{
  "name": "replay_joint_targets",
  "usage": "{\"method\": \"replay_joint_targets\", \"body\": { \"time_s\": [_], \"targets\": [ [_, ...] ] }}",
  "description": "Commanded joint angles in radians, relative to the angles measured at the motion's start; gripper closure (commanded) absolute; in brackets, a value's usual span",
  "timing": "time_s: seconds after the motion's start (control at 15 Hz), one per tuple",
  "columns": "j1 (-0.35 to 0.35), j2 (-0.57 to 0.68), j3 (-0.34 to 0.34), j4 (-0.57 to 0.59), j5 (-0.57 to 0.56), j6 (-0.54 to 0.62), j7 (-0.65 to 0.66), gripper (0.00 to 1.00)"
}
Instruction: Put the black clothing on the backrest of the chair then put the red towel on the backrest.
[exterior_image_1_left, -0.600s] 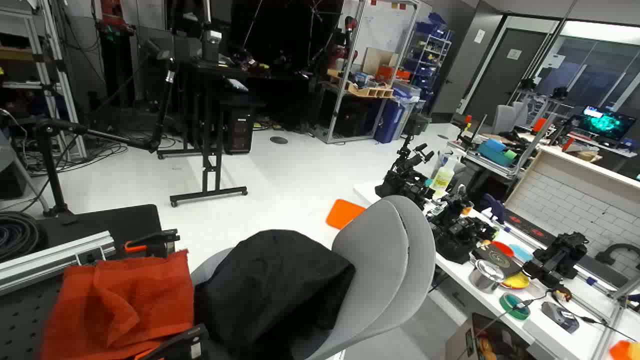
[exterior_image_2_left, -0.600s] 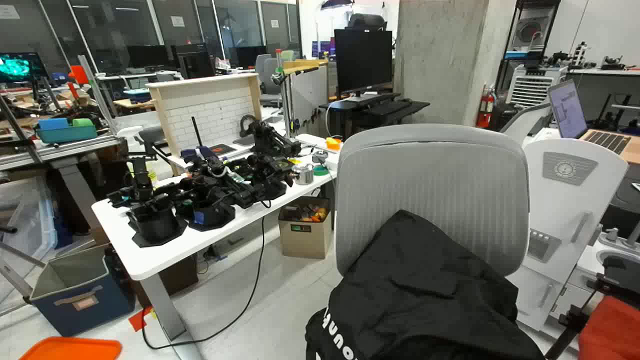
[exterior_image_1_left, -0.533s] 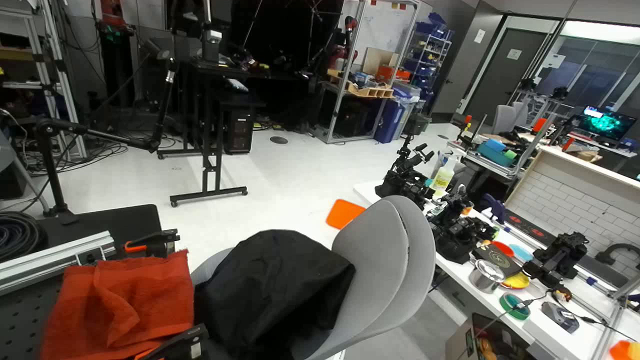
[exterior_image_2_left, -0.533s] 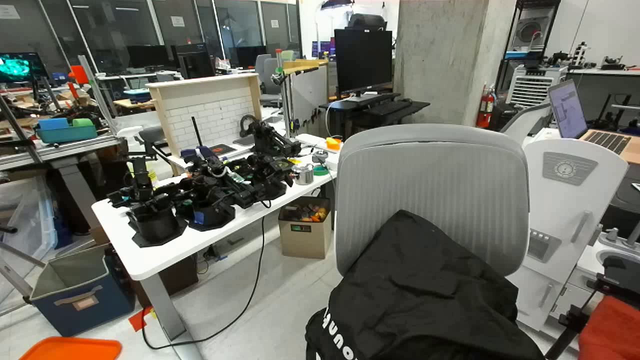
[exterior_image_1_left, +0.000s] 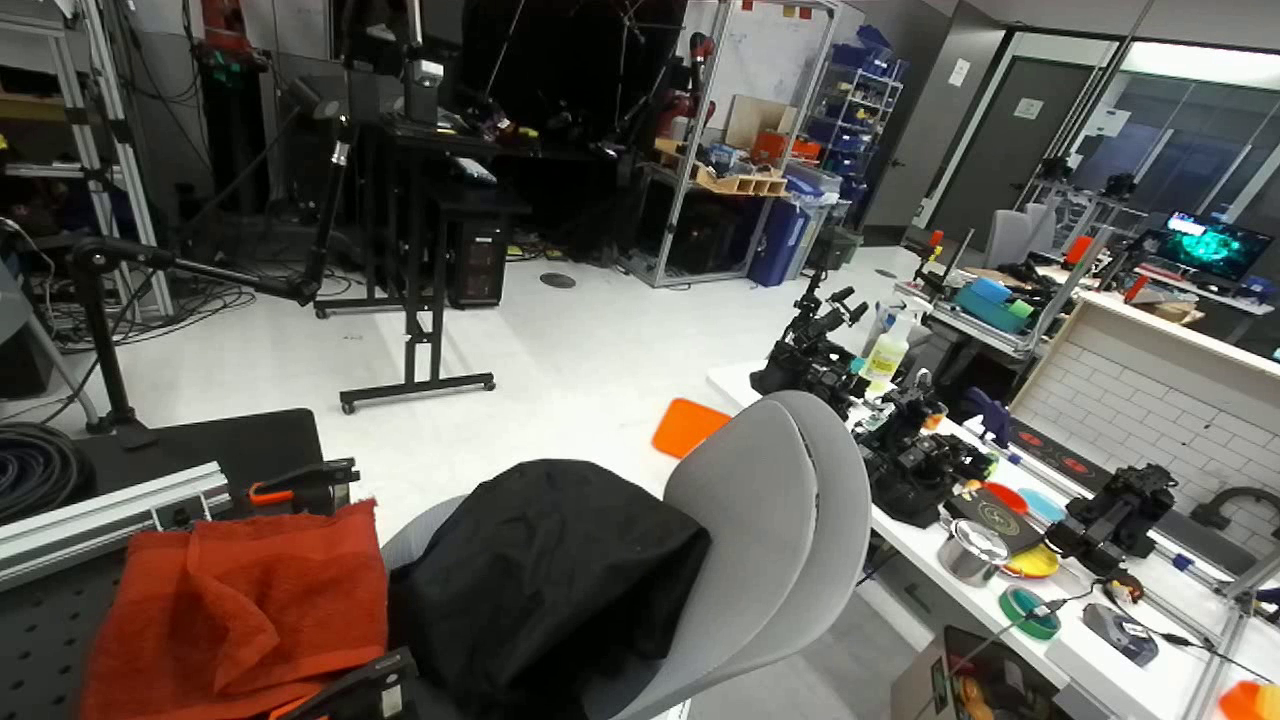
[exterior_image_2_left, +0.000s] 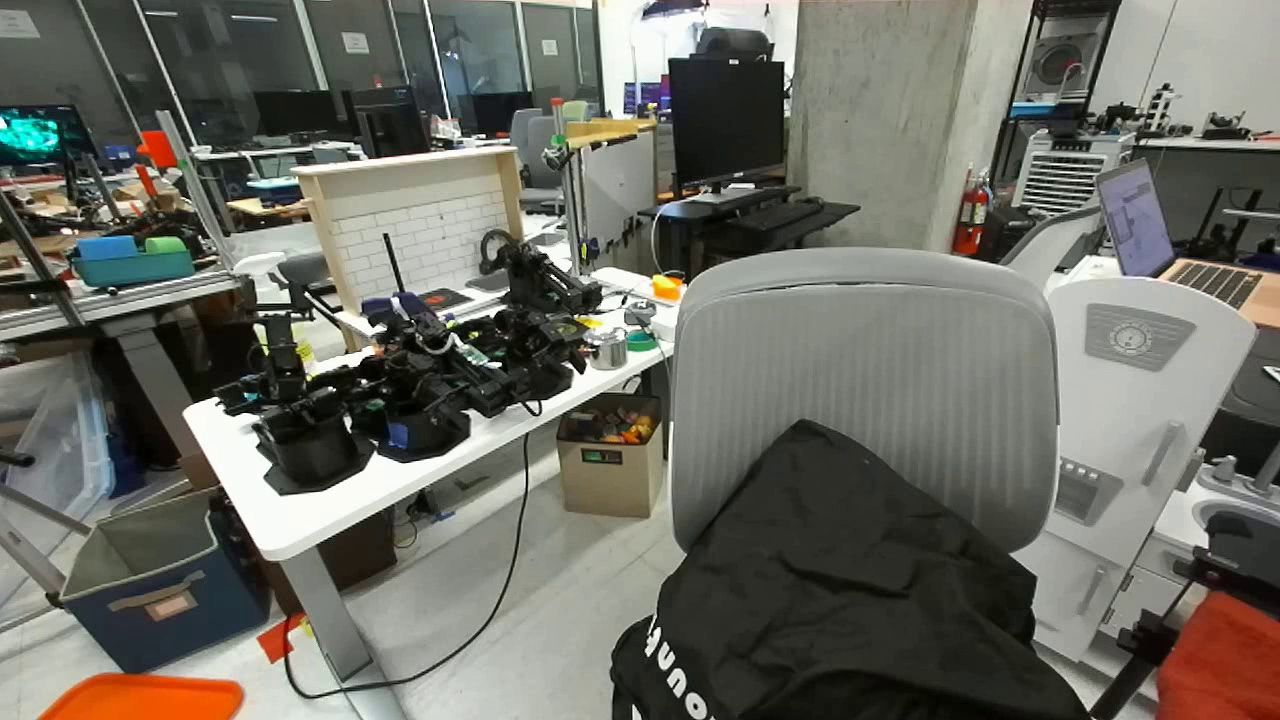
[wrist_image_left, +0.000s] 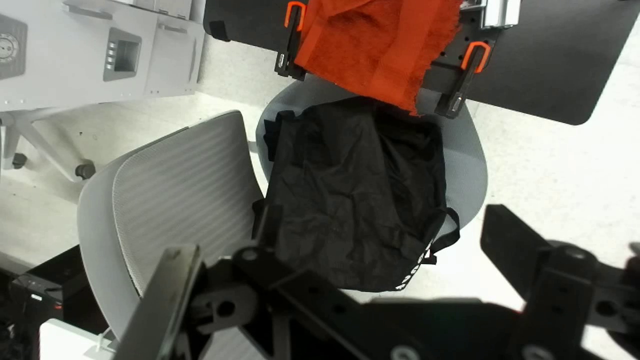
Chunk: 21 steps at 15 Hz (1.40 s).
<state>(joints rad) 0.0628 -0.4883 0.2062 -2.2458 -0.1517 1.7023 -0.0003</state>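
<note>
The black clothing (exterior_image_1_left: 540, 590) (exterior_image_2_left: 860, 610) (wrist_image_left: 345, 200) lies crumpled on the grey chair's seat (wrist_image_left: 467, 160), one part leaning up against the lower backrest (exterior_image_1_left: 760, 500) (exterior_image_2_left: 870, 390) (wrist_image_left: 185, 190). White lettering shows along one edge of it. The red towel (exterior_image_1_left: 260, 610) (exterior_image_2_left: 1225, 660) (wrist_image_left: 370, 50) lies on the black table edge, and its end hangs toward the seat. My gripper (wrist_image_left: 387, 220) is open, with its fingers wide apart and nothing between them. In the wrist view it is above the black clothing. The gripper and arm are out of view in both exterior views.
Two clamps (wrist_image_left: 290, 47) (wrist_image_left: 462, 87) with orange handles stick out from the black table (wrist_image_left: 550, 65) on either side of the towel. A white play kitchen (exterior_image_2_left: 1150, 450) stands beside the chair. A white table (exterior_image_2_left: 450, 460) with small black robot arms stands behind the backrest.
</note>
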Motion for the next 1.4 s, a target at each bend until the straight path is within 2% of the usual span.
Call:
{"method": "replay_joint_targets", "body": {
  "time_s": [0.0, 1.33],
  "targets": [
    [0.027, 0.004, -0.021, 0.002, -0.01, -0.003, 0.01, 0.0],
    [0.031, 0.02, -0.023, 0.004, -0.009, 0.017, 0.004, 0.0]
  ]
}}
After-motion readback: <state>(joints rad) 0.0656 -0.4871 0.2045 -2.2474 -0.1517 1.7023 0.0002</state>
